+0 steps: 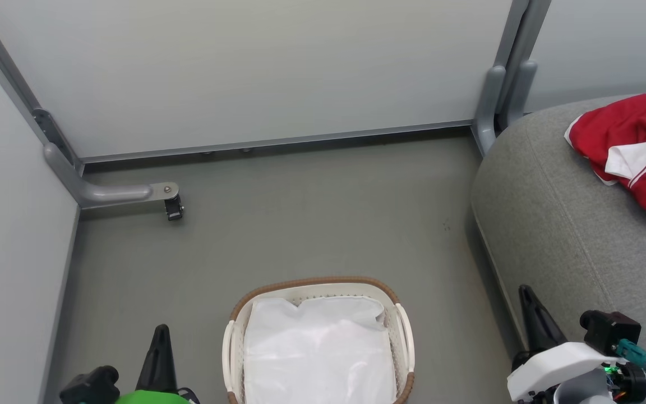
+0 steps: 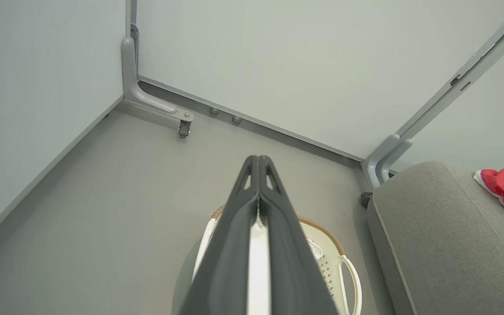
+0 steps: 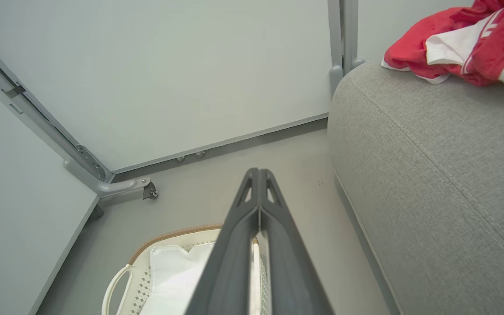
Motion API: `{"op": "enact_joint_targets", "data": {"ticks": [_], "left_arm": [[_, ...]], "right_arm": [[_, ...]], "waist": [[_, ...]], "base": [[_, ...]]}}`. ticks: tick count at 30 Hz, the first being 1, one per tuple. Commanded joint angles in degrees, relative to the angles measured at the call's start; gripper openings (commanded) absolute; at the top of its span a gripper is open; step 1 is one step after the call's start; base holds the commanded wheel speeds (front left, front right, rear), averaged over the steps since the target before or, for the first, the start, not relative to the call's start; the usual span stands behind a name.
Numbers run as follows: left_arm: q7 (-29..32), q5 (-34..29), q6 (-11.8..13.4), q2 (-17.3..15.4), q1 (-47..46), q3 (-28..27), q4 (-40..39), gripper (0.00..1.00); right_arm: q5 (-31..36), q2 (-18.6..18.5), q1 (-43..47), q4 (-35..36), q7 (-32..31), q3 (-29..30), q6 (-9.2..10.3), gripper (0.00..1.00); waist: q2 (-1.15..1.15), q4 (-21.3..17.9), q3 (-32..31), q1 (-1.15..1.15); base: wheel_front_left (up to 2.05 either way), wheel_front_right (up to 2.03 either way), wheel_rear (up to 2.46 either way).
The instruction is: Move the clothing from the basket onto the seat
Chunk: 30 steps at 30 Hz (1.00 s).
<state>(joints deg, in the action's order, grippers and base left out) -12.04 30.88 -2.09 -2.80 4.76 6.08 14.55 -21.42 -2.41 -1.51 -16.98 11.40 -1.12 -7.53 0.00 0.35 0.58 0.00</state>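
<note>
Now one basket (image 1: 314, 282) (white sheet (image 1: 318, 348) inside), one clothing (image 1: 631, 134) heap on seat (image 1: 553, 224); left fingers (image 2: 234, 227), right fingers (image 3: 234, 232) closed.

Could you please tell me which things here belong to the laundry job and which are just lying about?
Part of the job:
- red clothing, lying on the grey seat
- basket

Just lying about:
- white sheet inside the basket
- grey partition foot
</note>
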Motion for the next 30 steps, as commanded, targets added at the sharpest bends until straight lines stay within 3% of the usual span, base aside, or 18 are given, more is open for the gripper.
{"op": "enact_joint_targets", "data": {"ticks": [1, 30], "left_arm": [[0.6, 2.3, -0.4, -0.5, -2.0, -0.5, -0.8, 0.00], [6.6, 24.8, -2.3, -0.9, -5.5, -4.3, -0.9, 0.00]], "right_arm": [[-2.6, -0.2, -1.1, 1.1, -0.6, 0.4, 0.01, 0.00], [-27.8, -0.3, -2.6, 1.9, -7.0, 3.1, 0.02, 0.00]], "waist": [[0.00, 0.0, 0.0, 0.00], [0.00, -0.1, -0.1, 0.00]], "base": [[0.00, 0.00, 0.00], [0.00, 0.00, 0.00]]}}
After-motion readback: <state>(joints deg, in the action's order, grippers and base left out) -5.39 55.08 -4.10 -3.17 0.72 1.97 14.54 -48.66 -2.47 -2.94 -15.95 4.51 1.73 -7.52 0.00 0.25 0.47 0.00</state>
